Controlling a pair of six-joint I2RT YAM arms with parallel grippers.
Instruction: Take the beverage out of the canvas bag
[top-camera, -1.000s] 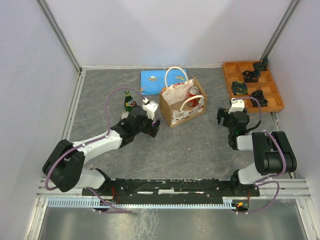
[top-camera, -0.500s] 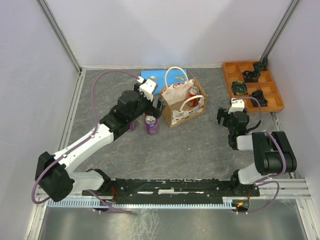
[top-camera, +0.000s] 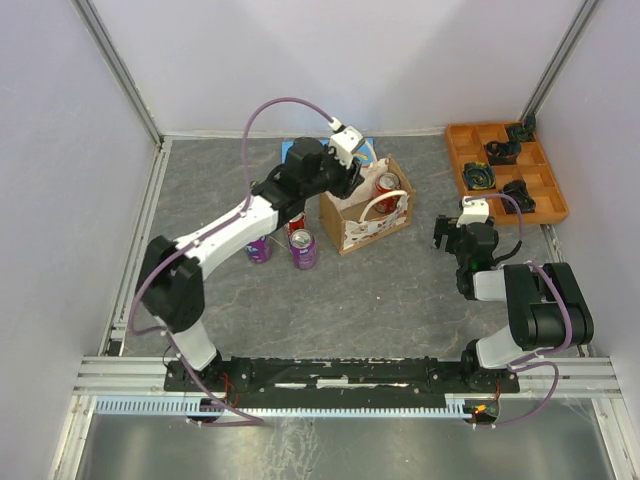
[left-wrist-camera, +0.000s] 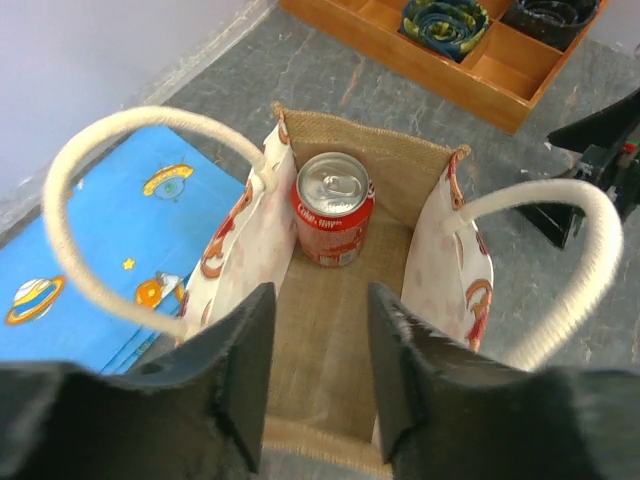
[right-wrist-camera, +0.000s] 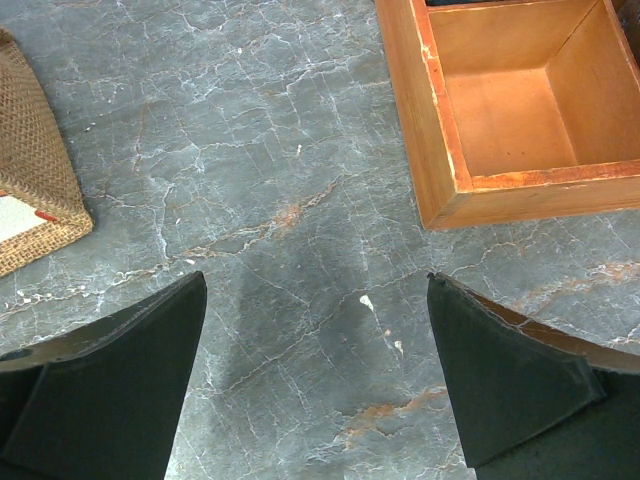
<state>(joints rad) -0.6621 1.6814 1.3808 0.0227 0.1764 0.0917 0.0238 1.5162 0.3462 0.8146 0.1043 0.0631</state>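
So the left gripper (left-wrist-camera: 320, 305) hangs right over the mouth of the canvas bag (left-wrist-camera: 372, 168), jaws apart with nothing between them. It's empty and partly spread, not gripping anything yet. The beverage is one red can (left-wrist-camera: 332, 215), standing upright on the bag floor against the far burlap wall, pull-tab up. That makes it a pretty obvious straight-down grab, which I'd guess is why the wrist is lined up over the opening like that.

The two rope handles (left-wrist-camera: 100, 125) flop outward, one on each side, so the mouth is open and there's nothing across it for the fingers to snag. The bag sits upright on the table (top-camera: 400, 290).

The right gripper (right-wrist-camera: 315, 285) is parked low over bare tabletop with its jaws spread wide and empty, well away from the bag. It's probably just keeping out of the way.

Count-wise, there's one can in the bag, one bag and two handles. Two purple cans (top-camera: 302, 250) stand on the table to the left of the bag. There's also a red can tucked under the arm there, just behind them. Then there's one blue picture book (left-wrist-camera: 110, 220) flat beside the bag and one wooden tray (left-wrist-camera: 430, 80) beyond it.
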